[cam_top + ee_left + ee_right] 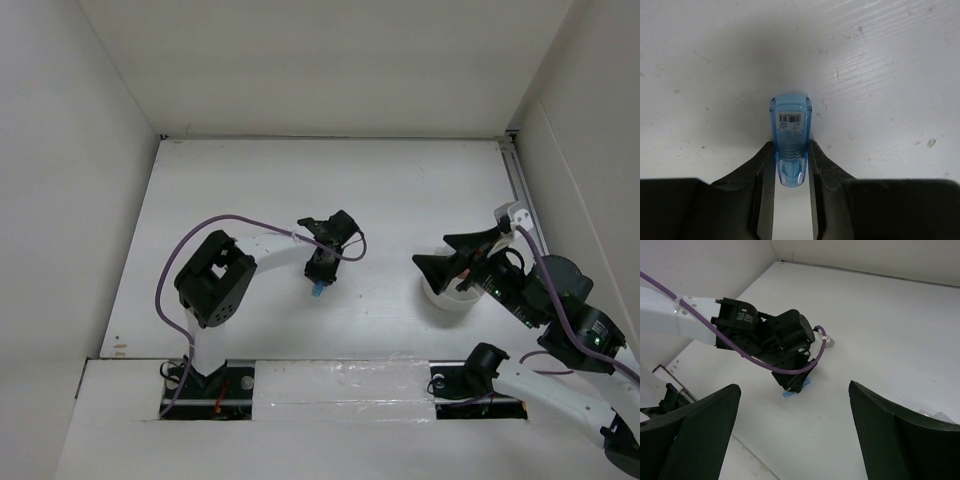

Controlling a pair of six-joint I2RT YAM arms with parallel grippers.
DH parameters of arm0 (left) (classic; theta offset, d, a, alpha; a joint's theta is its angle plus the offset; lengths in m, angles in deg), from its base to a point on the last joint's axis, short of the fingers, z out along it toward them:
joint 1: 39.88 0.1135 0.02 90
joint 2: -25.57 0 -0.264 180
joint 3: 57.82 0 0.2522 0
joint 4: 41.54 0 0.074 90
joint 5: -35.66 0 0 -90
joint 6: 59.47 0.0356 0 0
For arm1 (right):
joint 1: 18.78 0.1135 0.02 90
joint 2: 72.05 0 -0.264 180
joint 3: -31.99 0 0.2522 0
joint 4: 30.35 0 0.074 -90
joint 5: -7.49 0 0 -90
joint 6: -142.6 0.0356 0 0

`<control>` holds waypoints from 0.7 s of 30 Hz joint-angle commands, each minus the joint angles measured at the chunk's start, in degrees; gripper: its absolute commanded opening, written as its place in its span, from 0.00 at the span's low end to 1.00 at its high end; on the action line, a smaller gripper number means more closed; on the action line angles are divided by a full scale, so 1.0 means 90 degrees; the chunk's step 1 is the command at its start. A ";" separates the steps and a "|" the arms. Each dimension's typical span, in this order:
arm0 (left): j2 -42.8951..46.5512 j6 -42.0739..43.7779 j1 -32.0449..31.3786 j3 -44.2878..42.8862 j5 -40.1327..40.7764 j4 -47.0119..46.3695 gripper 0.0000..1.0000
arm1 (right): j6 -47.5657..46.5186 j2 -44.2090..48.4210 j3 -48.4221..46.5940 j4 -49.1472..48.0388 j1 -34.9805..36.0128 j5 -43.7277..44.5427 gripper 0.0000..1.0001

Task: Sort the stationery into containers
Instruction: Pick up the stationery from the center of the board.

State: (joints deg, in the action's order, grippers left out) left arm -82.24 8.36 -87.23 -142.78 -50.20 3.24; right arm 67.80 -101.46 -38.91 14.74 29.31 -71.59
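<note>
One blue marker, pinched between left jaws, one white cup, right jaws spread wide

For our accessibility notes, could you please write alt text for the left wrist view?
A stubby blue marker rests on the white table, pinched on both sides between the black fingers of the left gripper. Its rounded end points toward the bottom of the picture, and the tabletop around it is scuffed and speckled.

Left fingers narrow, right fingers wide
</note>
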 commanded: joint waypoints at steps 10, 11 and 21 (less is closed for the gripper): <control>0.0621 -0.0495 -0.0792 -0.0458 0.0516 -0.0693 0.00 | 0.0079 0.0309 -0.0163 -0.0239 0.0056 0.0661 0.96; 0.0728 -0.0418 -0.1016 -0.0516 0.0516 -0.0877 0.00 | 0.0146 0.0367 -0.0164 -0.0152 0.0056 0.0788 0.98; 0.1645 -0.0280 -0.1437 -0.0448 0.0516 -0.2215 0.00 | 0.0215 0.0523 -0.1092 0.0697 0.0056 0.2342 0.99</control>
State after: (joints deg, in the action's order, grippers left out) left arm -72.44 5.17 -100.15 -146.19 -46.53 -10.18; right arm 69.33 -97.18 -45.80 19.18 29.31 -55.55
